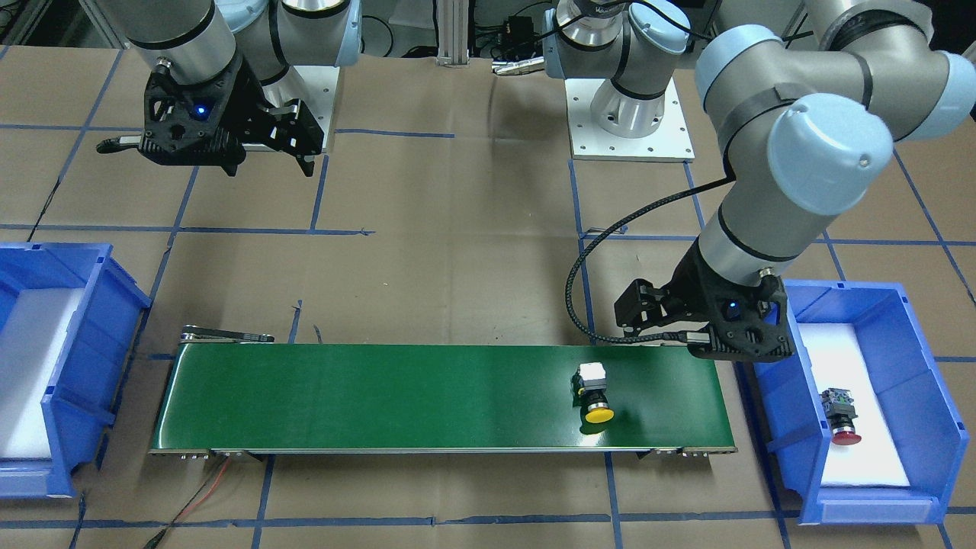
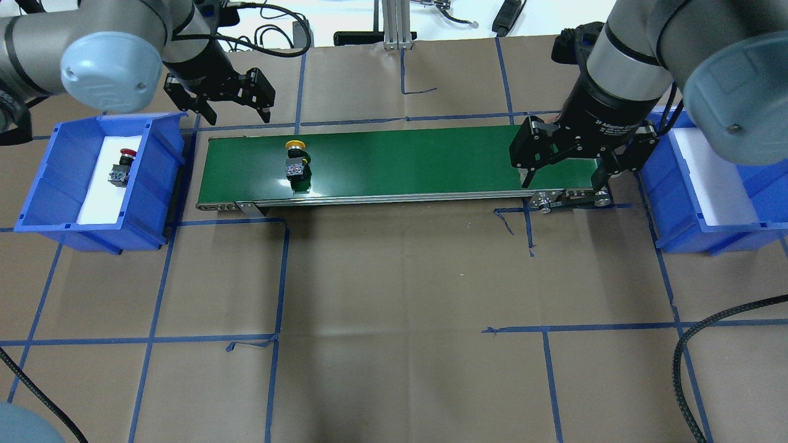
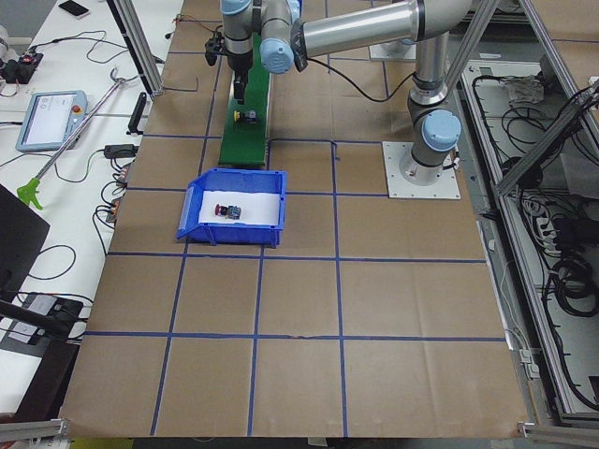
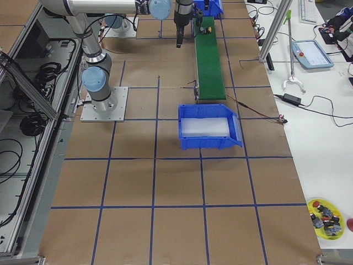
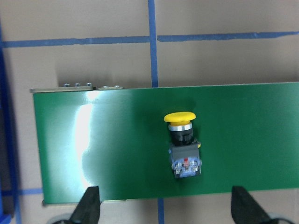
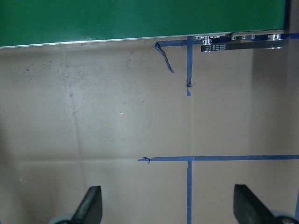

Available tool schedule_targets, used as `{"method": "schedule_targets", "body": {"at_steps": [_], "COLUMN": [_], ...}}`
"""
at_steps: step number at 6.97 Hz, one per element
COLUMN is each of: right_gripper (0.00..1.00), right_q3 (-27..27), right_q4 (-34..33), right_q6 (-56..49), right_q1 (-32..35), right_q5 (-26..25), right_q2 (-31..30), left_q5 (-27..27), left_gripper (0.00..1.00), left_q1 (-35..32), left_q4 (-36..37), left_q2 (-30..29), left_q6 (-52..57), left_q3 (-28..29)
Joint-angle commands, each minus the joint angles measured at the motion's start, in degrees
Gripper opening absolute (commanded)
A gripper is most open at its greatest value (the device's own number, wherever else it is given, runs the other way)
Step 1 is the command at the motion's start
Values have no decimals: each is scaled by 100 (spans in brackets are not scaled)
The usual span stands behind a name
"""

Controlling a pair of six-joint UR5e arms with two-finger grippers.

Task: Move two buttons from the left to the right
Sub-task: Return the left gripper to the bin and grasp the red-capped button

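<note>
The yellow button (image 2: 296, 161) lies on its side on the green conveyor belt (image 2: 400, 160), near the belt's left end; it also shows in the front view (image 1: 595, 395) and in the left wrist view (image 5: 183, 145). The red button (image 2: 121, 169) lies in the left blue bin (image 2: 157, 184), also seen from the front (image 1: 840, 416). My left gripper (image 2: 237, 114) is open and empty, above the belt near its left end, apart from the yellow button. My right gripper (image 2: 561, 181) is open and empty over the table near the belt's right end.
The right blue bin (image 2: 674, 203) with a white liner stands beside the belt's right end and holds nothing visible. Blue tape lines cross the brown table. A black cable (image 2: 708, 332) loops in at the near right. The belt's metal edge (image 6: 238, 36) shows in the right wrist view.
</note>
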Motion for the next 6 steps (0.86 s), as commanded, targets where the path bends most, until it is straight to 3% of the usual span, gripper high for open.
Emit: {"method": "schedule_targets", "body": {"at_steps": [1,6], "right_gripper": [100,100], "right_q3": [0,0], "right_q4": [0,0], "right_q6": [1,-8], "right_q1": [0,0], "right_q5": [0,-9], "right_q2": [0,0], "left_q5": [20,46], "left_gripper": [100,100], "left_q1": [152,1872], "left_q4": [-553,-466], "left_q2": [-54,-414], "left_q6": [74,1862], "left_q3": [491,651]}}
